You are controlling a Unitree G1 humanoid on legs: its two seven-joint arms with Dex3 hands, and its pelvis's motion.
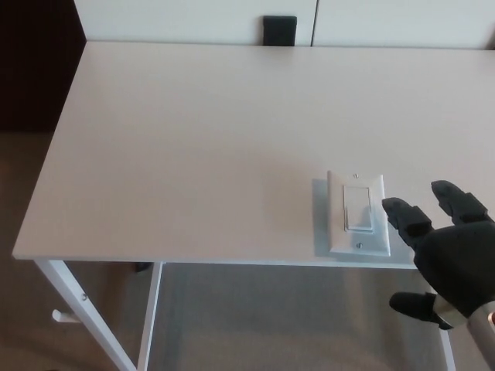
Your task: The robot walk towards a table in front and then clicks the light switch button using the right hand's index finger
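My right hand (452, 259) hangs spread past the table's (193, 154) front edge, just beside the switch (358, 214).

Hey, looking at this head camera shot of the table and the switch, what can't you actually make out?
- Left hand: not in the head view at all.
- Right hand: its wrist and arm are cut off by the right and bottom edges.
- Light switch: the view cannot settle whether the rocker is on or off.
- Table: the right side runs past the edge, and the tabletop hides most of the legs.
- Black object behind the far edge: too small to identify.
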